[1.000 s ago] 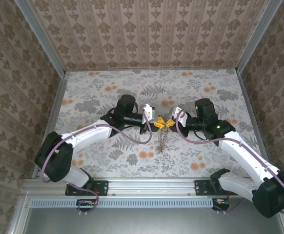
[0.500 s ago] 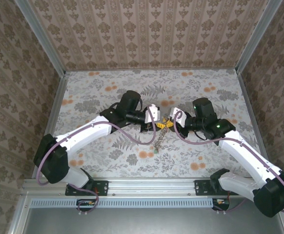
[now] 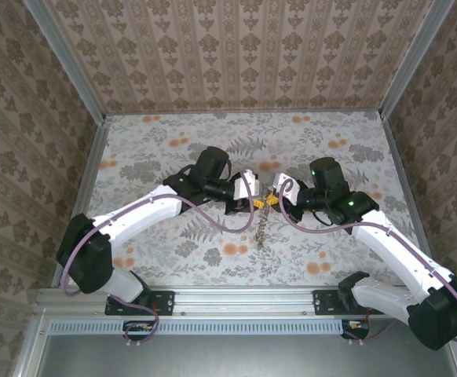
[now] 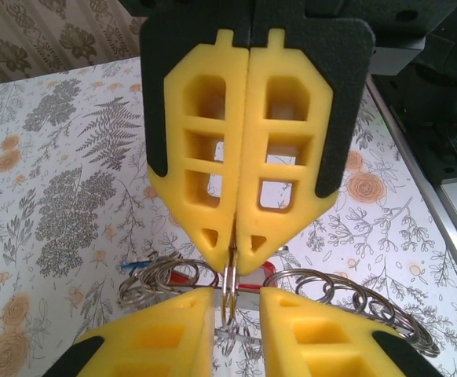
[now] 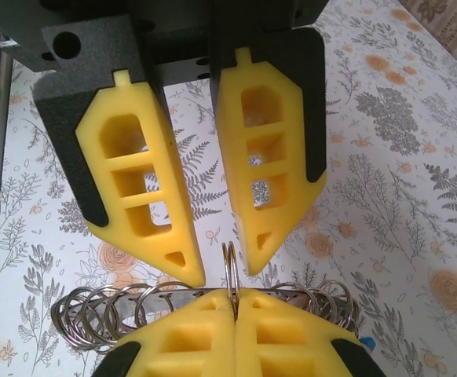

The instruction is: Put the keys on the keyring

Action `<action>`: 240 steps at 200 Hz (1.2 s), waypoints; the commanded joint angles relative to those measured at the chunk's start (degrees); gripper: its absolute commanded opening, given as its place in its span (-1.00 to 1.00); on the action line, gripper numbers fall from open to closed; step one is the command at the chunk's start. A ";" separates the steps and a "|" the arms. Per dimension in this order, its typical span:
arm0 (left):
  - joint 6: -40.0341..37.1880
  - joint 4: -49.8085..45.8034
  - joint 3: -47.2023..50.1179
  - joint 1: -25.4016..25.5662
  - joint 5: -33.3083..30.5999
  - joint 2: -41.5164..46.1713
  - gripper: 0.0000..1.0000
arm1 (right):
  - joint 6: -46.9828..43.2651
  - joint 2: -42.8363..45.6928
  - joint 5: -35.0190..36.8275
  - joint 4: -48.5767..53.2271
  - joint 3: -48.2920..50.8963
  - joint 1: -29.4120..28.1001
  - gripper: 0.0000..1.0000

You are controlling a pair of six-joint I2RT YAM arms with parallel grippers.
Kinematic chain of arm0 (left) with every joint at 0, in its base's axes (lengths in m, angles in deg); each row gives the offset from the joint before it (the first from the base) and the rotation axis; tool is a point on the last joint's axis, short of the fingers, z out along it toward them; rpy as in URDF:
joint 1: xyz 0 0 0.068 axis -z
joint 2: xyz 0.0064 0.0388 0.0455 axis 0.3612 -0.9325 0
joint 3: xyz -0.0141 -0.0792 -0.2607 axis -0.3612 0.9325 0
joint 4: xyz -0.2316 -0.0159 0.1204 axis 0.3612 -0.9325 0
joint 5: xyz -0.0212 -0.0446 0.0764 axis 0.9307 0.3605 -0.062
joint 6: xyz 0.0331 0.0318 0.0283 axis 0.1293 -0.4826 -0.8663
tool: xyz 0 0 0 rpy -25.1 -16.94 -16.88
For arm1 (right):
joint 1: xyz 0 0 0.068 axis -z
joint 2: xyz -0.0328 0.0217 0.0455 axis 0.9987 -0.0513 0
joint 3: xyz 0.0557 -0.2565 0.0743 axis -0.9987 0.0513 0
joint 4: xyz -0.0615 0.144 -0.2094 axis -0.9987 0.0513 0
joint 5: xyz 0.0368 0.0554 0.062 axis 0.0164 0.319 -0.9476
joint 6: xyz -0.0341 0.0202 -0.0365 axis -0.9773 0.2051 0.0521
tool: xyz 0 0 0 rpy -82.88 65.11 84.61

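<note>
Right tool (image 5: 232, 297) clenched on keyring (image 5: 95, 314); left tool (image 5: 224, 271) parted around 1 loop. Likely light, slippery, floppy: pinch a loop's edge.

The keyring (image 4: 354, 302) runs behind yellow fingers (image 4: 276, 314) and out on both sides; 1 red tag (image 4: 269, 272) mostly hidden.

Silvery keyring (image 3: 264, 224) hangs slack, held aloft; green-tagged key (image 3: 258, 248) lowest.
</note>
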 commanded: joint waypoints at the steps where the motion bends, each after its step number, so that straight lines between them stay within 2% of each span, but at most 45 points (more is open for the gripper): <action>1: -0.78 0.06 -2.09 0.30 0.73 -0.55 -0.58 | -0.16 0.46 -0.32 -1.16 -1.57 -0.43 -1.00; 173: 0.20 4.00 0.39 0.30 1.09 0.75 -0.54 | -1.18 0.99 0.65 -0.33 -0.84 -0.52 -1.00; 240: -0.35 2.75 -0.28 0.35 0.78 0.04 -0.56 | -0.90 1.42 0.56 -0.67 -0.68 -0.52 -1.00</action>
